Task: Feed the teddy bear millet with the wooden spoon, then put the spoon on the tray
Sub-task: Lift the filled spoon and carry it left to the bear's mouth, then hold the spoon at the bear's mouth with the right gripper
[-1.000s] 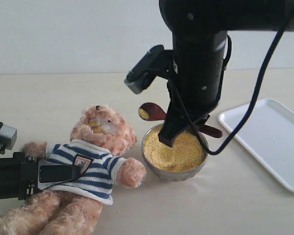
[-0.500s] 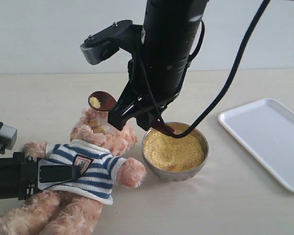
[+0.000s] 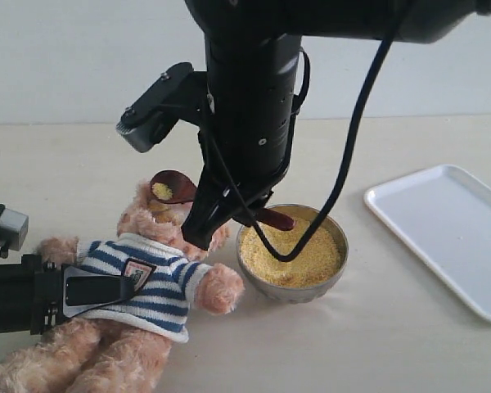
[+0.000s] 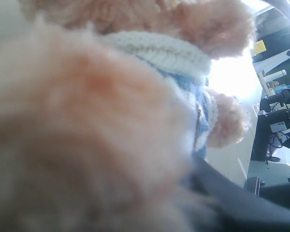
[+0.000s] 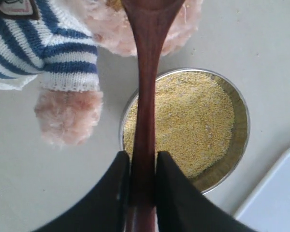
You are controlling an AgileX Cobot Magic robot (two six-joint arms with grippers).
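**A:** Nearest us, the fluffy light-brown teddy bear (image 3: 164,304) in its navy-and-white striped shirt lay on its back on the pale table (image 3: 376,348). The left gripper (image 3: 106,291) had it by the body, one black finger pressed across the shirt and the other hidden behind the plush.

**B:** Just beside the bear's paw sat the round shiny metal bowl (image 3: 290,293), heaped with fine yellow millet (image 3: 303,254).

**A:** Above that, the right gripper (image 5: 142,166) was pinched tight on the slim handle of the small dark reddish-brown wooden spoon (image 3: 173,187), jaws nearly together!

**B:** The spoon's round end hovered right over the bear's face with a little millet in it, and the handle reached back over the bowl.

**A:** Off to the right, well apart, the flat white rectangular tray (image 3: 450,237) lay on the table.
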